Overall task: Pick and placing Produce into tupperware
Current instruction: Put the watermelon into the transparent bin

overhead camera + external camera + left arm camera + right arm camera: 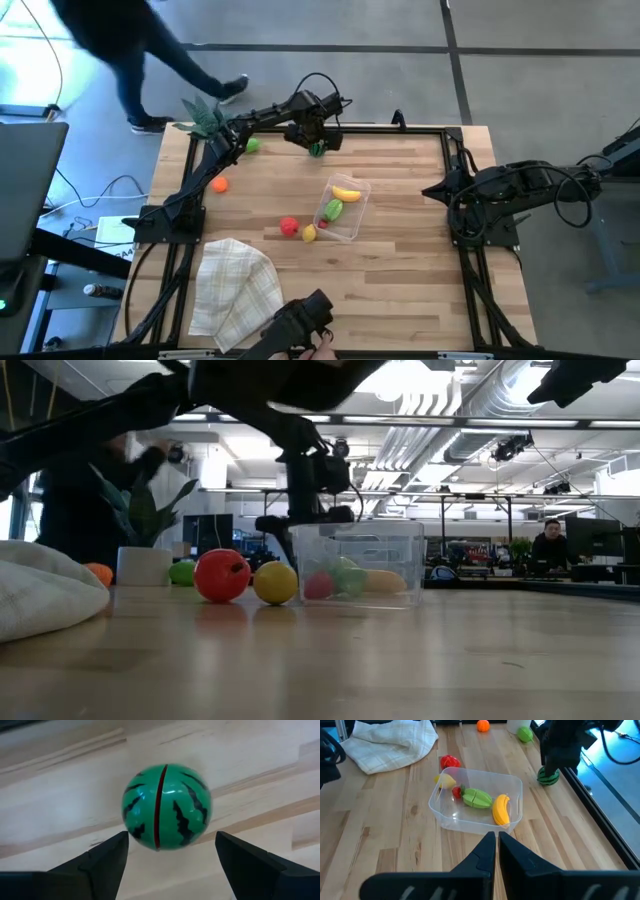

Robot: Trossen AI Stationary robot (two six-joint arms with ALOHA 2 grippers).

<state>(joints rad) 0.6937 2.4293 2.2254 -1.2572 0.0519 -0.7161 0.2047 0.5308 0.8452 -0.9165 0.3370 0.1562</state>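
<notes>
A dark green striped melon ball [166, 807] rests on the wood near the table's far edge [317, 150]. My left gripper [170, 862] points down over it, open, with one finger on either side and clear of it. The clear tupperware [515, 787] stands mid-table and holds a banana [501, 809], a light green piece [476, 798] and a small red piece [456, 792]. Outside it lie a red piece [289, 227] and a yellow one [309, 233]. An orange piece [219, 184] and a light green one [252, 146] lie at the far left. My right gripper [497, 842] waits shut at the table's right side.
A checked beige cloth [235, 285] lies crumpled at the near left. A spiky green plant [205, 115] in a white pot [143, 565] stands at the far left corner. A person walks beyond the far left edge. Bare wood lies between the tub and the right arm [490, 195].
</notes>
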